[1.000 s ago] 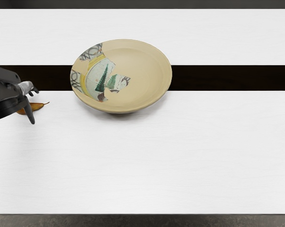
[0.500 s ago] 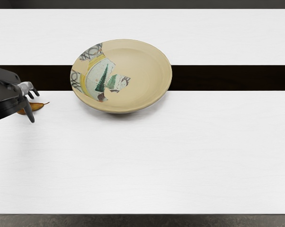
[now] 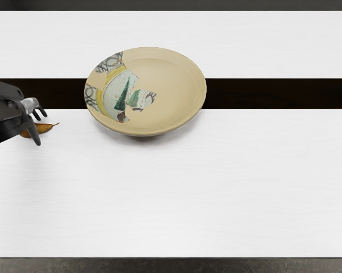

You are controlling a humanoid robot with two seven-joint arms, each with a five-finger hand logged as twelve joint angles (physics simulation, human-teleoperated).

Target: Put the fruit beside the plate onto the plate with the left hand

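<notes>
So, head view: left hand [image 3: 13, 116] over fruit [image 3: 45, 128], far left of frame, plate [image 3: 179, 85] to its right.
Hand comes in at left edge, mid-height; fingers [image 3: 33, 136] spread either side of the fruit, no clear grip. Small orange fruit lies on white table [image 3: 216, 182], partly hidden under hand, tip poking right, near plate's left rim but apart. Plate sits upper centre, beige w/ painted patch on its left.
</notes>
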